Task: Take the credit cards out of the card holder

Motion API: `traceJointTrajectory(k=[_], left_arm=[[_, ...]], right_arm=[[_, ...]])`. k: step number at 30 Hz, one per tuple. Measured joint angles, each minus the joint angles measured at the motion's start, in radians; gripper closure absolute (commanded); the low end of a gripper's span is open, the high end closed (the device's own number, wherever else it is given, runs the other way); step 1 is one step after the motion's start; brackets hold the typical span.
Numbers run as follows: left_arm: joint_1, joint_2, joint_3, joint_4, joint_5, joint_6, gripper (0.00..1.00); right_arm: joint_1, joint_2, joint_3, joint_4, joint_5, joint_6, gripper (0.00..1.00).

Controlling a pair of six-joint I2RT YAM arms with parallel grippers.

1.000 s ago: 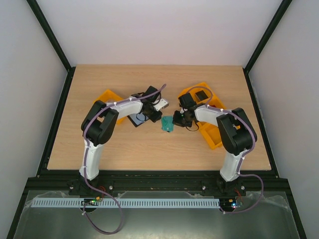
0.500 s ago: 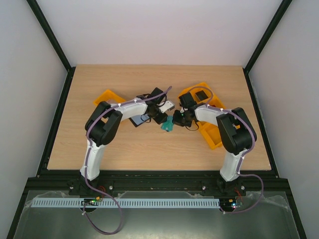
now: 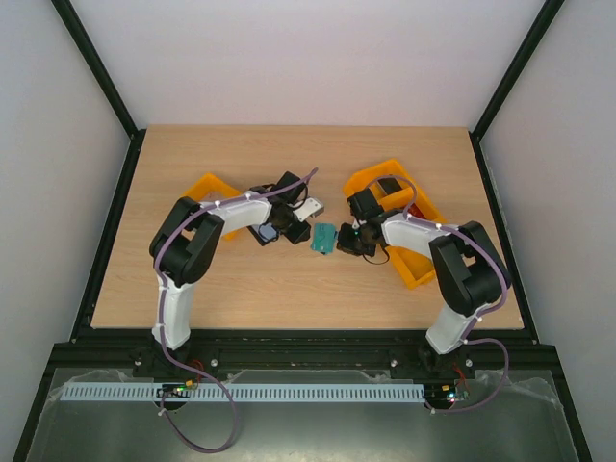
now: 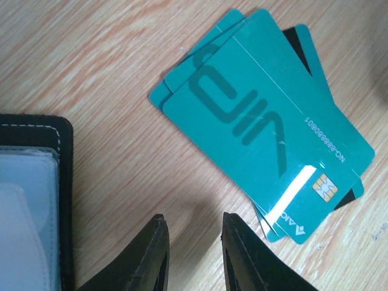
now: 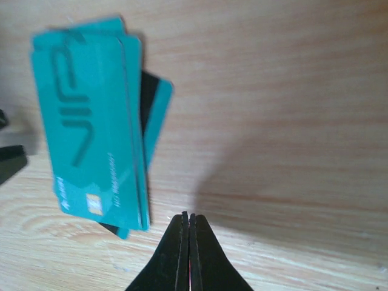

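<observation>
Well, the left pincer (image 4: 193,254) is open just a little and holds nothing; bare table (image 4: 91,60) shows in its gap. The right pincer (image 5: 189,248) is shut tight and empty. From the left pincer, the cards (image 4: 260,121) lie fanned at two o'clock, the top one reading "VIP". The holder (image 4: 30,200) lies open to the left.
</observation>
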Motion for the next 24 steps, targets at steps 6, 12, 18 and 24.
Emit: traceJointTrajectory(k=[6, 12, 18, 24], left_arm=[[-0.001, -0.027, -0.047, 0.032, 0.0, 0.007, 0.73], [-0.017, -0.027, -0.05, 0.039, 0.015, 0.002, 0.73], [-0.027, -0.027, -0.05, 0.037, 0.032, -0.014, 0.74], [-0.007, -0.034, -0.047, 0.004, 0.046, -0.02, 0.68]], right_arm=[[0.027, 0.03, -0.016, 0.005, -0.026, 0.006, 0.98], [0.068, 0.081, 0.042, 0.01, -0.047, -0.003, 0.98], [0.072, 0.076, 0.042, 0.005, -0.025, -0.004, 0.98], [0.015, -0.014, 0.033, -0.012, -0.003, -0.027, 0.98]])
